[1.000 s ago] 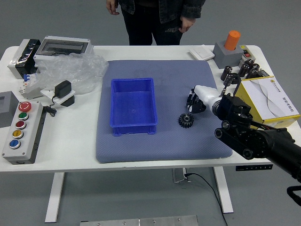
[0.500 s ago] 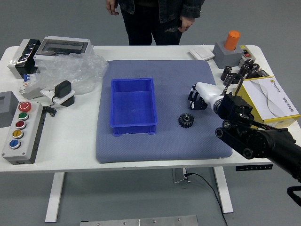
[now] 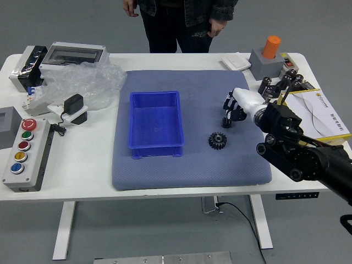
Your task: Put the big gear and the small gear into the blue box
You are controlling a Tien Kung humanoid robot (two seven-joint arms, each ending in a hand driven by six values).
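The right hand (image 3: 235, 108) is at one o'clock from the black gear (image 3: 218, 141); open or gripping, I can't tell. A person's hands (image 3: 218, 27) hang at twelve.

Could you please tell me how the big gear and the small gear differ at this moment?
The big gear lies apart from the hand, its toothed outline plainly visible, while the small gear is right at the right hand. The big gear looks wider, the small gear narrower. Both are dark.
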